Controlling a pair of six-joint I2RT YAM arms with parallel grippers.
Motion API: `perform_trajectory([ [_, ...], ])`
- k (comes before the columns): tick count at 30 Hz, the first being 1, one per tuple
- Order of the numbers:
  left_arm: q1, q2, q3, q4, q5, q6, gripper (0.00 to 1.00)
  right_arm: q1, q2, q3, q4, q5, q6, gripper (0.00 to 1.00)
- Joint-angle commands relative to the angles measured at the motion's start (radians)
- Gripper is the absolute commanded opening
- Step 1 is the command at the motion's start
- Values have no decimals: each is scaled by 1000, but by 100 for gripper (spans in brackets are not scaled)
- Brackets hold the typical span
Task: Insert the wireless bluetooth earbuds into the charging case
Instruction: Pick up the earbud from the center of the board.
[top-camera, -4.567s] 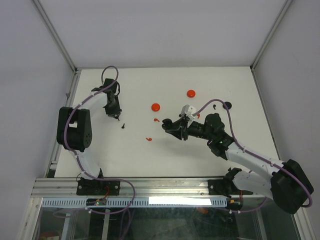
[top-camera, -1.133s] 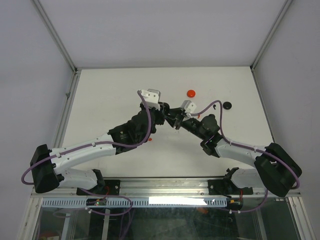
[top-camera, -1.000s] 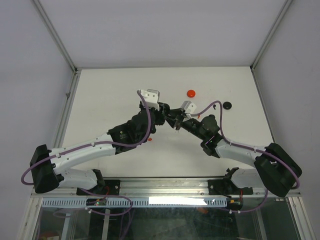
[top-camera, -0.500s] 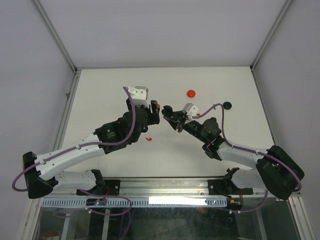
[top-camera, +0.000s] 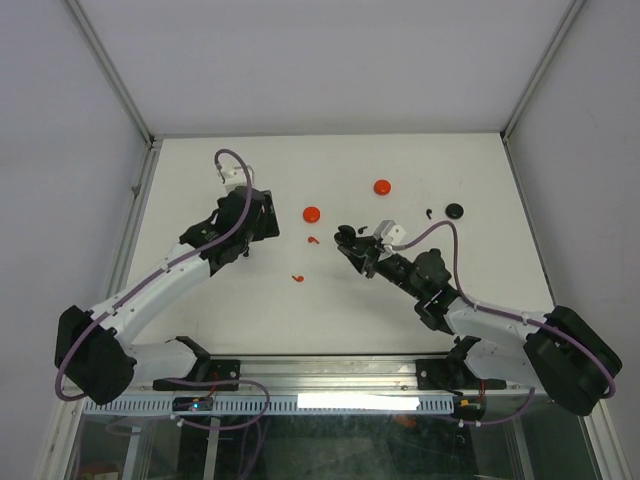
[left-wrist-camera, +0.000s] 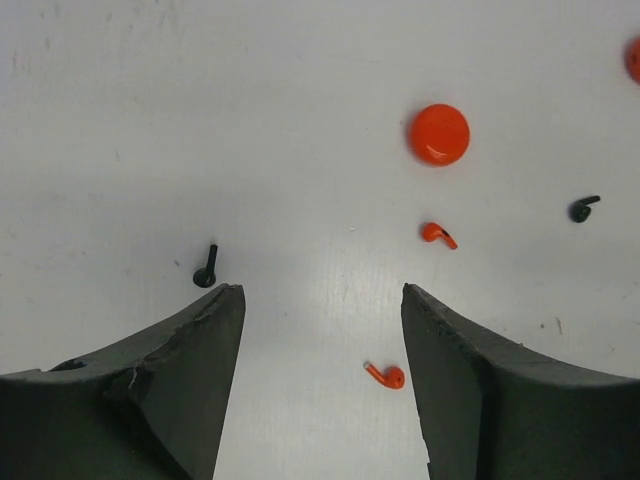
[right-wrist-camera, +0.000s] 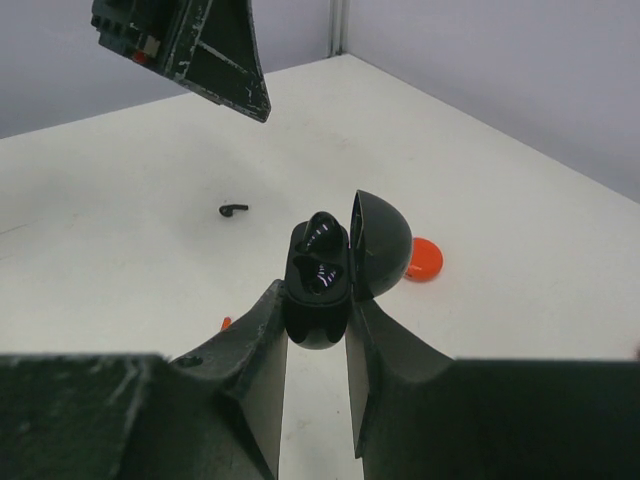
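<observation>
Now the right gripper (right-wrist-camera: 317, 300) is pinched narrow on the black charging case (right-wrist-camera: 318, 265), holding it up off the table (top-camera: 280, 170), to the right of the central red disc (top-camera: 312, 213) and a little nearer the arm bases. The lid (right-wrist-camera: 382, 240) stands hinged open on the case's right side. The wells inside look glossy black, and whether anything sits in them cannot be told.

The left gripper (left-wrist-camera: 322, 295) hangs above the table well to the left of that disc. Its jaws are spread wide with only the table and a red earbud lying on it showing between them.

The earbuds lie loose on the table around the disc:
- One red earbud (top-camera: 313, 240) lies just on the disc's near side, to the left of the held case.
- A second red earbud (top-camera: 298, 278) lies farther toward the near edge.
- One black earbud (left-wrist-camera: 205, 268) lies well left of the disc. In the left wrist view it sits just beside the tip of one finger.
- Another black earbud (left-wrist-camera: 582, 208) lies to the right of the disc, close by the case in the top view.
- A third black earbud (top-camera: 428, 213) lies far to the disc's right, next to a black disc (top-camera: 455, 210).

A second red disc (top-camera: 381, 186) sits to the right of the central one and farther back.
</observation>
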Motion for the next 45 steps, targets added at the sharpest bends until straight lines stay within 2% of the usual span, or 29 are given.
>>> perform_trajectory([
  [1,103,83,2,9,141,7,65,3,-20,-30,81,26,4,0],
  [7,237,230,43,9,260,35,67,3,-9,-72,145,44,18,0],
  [15,310,418,98,6,347,87,67,3,26,-105,213,58,28,0],
  [22,329,523,141,-18,356,120,67,3,31,-115,232,68,27,0],
  [26,330,558,153,-28,357,131,66,3,32,-117,232,68,27,0],
  [31,329,569,162,-49,424,145,65,3,41,-115,232,68,33,0],
  [35,326,556,155,-65,474,164,60,4,51,-114,238,63,38,0],
  [45,271,540,146,-113,503,202,57,3,51,-113,234,59,41,0],
])
